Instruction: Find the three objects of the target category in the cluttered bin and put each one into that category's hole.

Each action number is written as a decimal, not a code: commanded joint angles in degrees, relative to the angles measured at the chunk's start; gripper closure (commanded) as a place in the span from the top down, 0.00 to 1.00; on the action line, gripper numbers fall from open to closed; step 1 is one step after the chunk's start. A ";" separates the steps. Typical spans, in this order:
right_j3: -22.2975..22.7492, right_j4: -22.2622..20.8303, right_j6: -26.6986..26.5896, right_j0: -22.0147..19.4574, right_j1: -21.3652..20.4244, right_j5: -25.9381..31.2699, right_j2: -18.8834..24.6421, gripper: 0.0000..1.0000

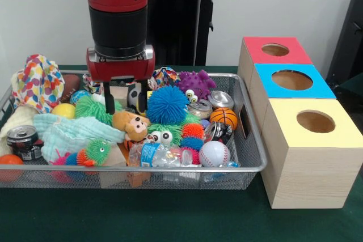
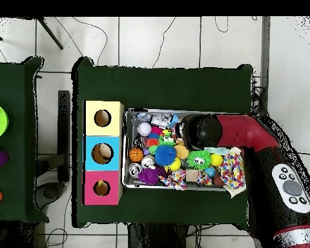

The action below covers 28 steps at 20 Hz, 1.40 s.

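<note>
The silver wire-mesh bin is full of toys; it also shows in the overhead view. My gripper hangs low over the bin's middle, toward the front, fingers spread open, with a pale block and a black-and-white ball farther back. A tan monkey toy lies just below the fingers, beside the big blue spiky ball. I cannot make out the yellow duck. The red-topped box's hole is at the far right, empty-looking; it shows in the overhead view too. The arm hides the gripper from above.
A purple knobbly monster, a basketball, a baseball, cans and a patterned cloth crowd the bin. The blue-topped box and the yellow-topped box stand in front of the red one.
</note>
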 commanded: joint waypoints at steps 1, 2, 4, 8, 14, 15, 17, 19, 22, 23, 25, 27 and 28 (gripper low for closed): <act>5.42 -4.49 -12.20 -2.37 3.31 -4.09 4.96 1.00; 5.57 -4.65 -12.32 -2.57 3.46 -4.04 5.22 1.00; 6.03 -4.91 -12.72 -3.11 3.85 -3.96 5.86 1.00; 7.43 -5.01 -13.50 -4.51 4.64 -3.78 7.60 1.00; 7.92 -6.30 -13.62 -5.09 5.57 -2.97 8.25 1.00; 8.04 -6.32 -13.57 -5.22 5.77 -2.59 8.31 1.00; 8.22 -6.12 -13.27 -5.44 6.24 -1.36 8.30 1.00; 8.37 -5.93 -13.20 -5.63 6.73 -0.25 8.30 1.00; 8.03 -6.24 -13.88 -6.10 7.76 0.00 8.70 1.00; 7.57 -6.57 -14.21 -6.13 8.25 -0.11 8.79 1.00; 7.28 -7.56 -14.59 -6.25 9.00 -1.24 8.95 1.00; 6.65 -9.06 -14.98 -6.33 9.94 -3.12 9.00 1.00; 6.03 -9.63 -15.30 -6.32 10.41 -3.28 8.93 1.00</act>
